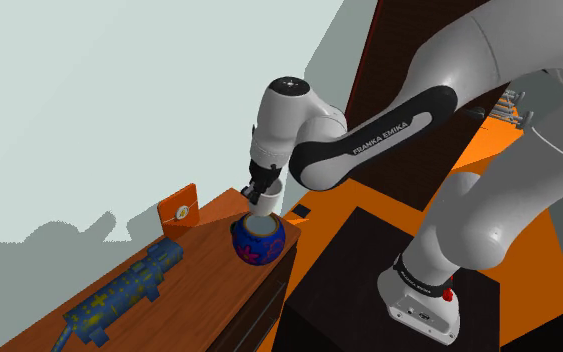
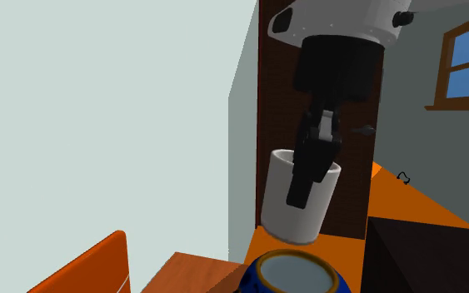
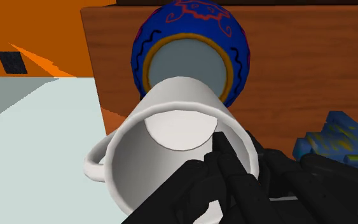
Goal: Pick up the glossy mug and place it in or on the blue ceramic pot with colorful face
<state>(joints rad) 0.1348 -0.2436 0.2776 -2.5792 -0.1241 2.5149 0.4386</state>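
The black gripper (image 2: 307, 187) clasps the wall of a white mug (image 2: 278, 204), one finger inside the rim and one outside. The mug hangs slightly tilted, mouth up, directly above the open mouth of a blue patterned pot (image 1: 259, 243) and clear of it. The pot stands on a wooden table (image 1: 209, 265), near its edge. A blue-and-yellow object (image 1: 124, 295) lies farther along the table.

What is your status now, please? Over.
Gripper shut on mug wall, one finger inside. Mug hangs over pot mouth, not touching. Nothing between them.
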